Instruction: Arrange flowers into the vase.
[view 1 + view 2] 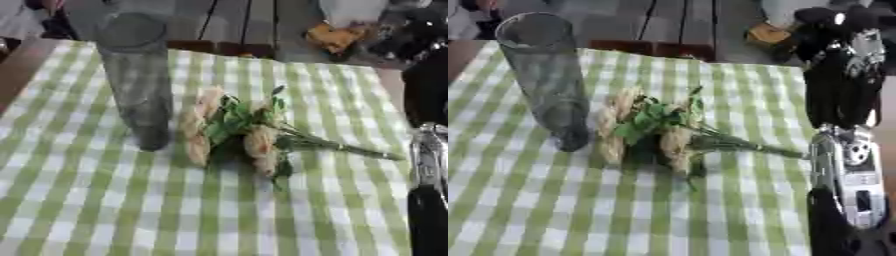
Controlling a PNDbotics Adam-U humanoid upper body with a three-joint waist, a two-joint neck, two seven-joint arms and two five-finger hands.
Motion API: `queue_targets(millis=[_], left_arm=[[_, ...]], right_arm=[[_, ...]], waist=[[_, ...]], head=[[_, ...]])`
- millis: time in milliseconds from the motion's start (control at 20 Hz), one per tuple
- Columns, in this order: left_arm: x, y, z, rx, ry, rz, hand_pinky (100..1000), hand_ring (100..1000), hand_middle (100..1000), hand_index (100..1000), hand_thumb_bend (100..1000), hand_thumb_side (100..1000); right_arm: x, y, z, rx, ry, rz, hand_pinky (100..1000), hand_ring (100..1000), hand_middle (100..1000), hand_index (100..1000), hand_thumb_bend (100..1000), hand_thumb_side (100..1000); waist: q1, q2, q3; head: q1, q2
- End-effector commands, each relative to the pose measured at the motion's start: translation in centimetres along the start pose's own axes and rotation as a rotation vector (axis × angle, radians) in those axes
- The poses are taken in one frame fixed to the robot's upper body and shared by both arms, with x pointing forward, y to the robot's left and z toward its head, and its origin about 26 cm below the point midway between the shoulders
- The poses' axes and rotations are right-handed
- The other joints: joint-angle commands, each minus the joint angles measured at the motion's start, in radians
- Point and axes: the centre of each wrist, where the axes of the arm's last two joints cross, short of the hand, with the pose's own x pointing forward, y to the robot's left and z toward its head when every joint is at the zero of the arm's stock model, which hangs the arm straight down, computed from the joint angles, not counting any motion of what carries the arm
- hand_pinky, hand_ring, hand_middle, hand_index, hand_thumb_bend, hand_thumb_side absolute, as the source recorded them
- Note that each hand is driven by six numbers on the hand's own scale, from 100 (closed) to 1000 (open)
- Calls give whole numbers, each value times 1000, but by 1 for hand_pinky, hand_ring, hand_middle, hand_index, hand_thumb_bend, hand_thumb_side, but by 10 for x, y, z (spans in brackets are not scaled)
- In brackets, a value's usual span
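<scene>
Although the right hand hangs at the table's right edge, its fingers cannot be made out, so whether they are spread or curled cannot be told; it holds nothing. No left hand shows. The bouquet lies flat on the green checked tablecloth, blooms just beside the foot of the glass vase, stems trailing right toward the hand. The vase stands upright and empty. Judgement: pickup not begun. Recommended: take the stems near their free end, lift blooms clear, turn stems downward, and lower into the mouth without knocking the tall vase.
</scene>
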Motion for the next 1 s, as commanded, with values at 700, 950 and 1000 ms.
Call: queue_targets(millis=[700, 950, 1000], left_arm=[[4, -1, -2, -17, -10, 6, 522, 829, 928, 950, 100, 848], [4, 0, -1, -22, -3, 6, 521, 829, 928, 950, 100, 846], [4, 0, -1, -23, -2, 6, 521, 829, 928, 950, 100, 846]], right_arm=[[25, -8, -68, 345, -87, 336, 652, 602, 570, 757, 274, 1000], [17, -17, -100, 555, -121, 564, 691, 689, 664, 794, 350, 1000], [15, -19, -105, 602, -125, 609, 698, 703, 682, 806, 360, 1000]], waist=[[8, -28, 2], [9, -35, 3], [9, -37, 3]], head=[[-11, -6], [-16, -7], [-17, -7]])
